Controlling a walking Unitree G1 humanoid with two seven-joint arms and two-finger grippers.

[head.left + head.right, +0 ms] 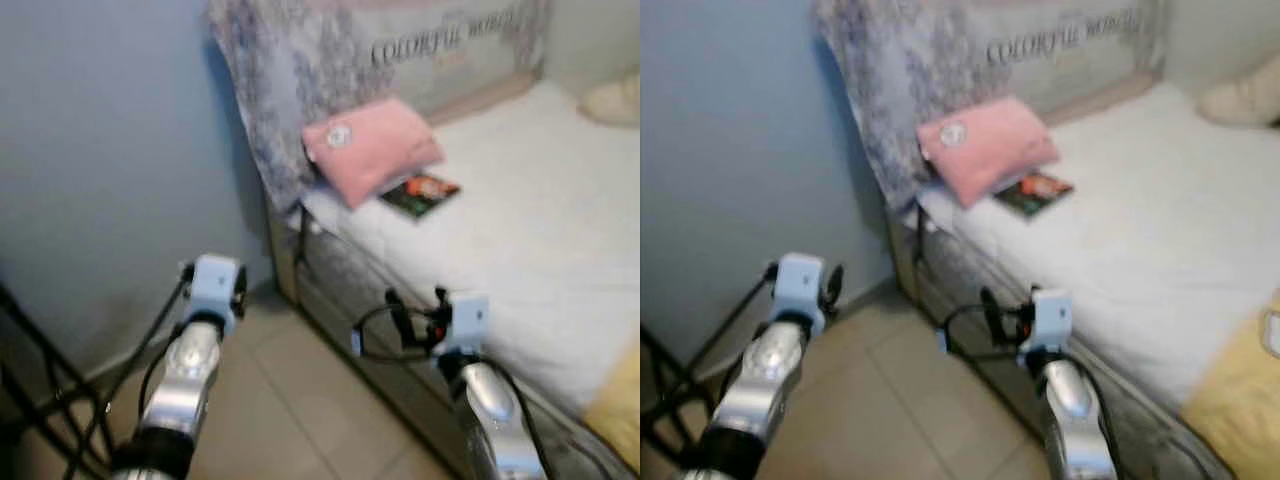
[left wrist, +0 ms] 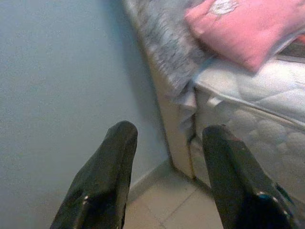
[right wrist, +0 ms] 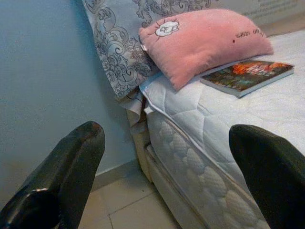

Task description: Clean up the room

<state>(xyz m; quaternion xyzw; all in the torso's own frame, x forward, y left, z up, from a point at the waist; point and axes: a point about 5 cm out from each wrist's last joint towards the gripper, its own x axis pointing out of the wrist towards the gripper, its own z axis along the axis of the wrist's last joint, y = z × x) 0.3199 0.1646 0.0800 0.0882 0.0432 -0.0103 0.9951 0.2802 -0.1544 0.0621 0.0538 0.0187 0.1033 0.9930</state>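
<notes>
We find the book [image 3: 248,75] lying on the bed [image 3: 267,119], partly under the pink pillow [image 3: 205,43], untouched. Tidying looks barely begun. Our right gripper [image 3: 167,157] and left gripper [image 2: 167,157] hang spread and empty beside the bed.

A bed [image 1: 560,230] with a white quilted mattress stands against a pale blue wall [image 1: 100,150]. Beside the bed, beige tiled floor [image 1: 290,400] (grout lines faint) meets the wall.
</notes>
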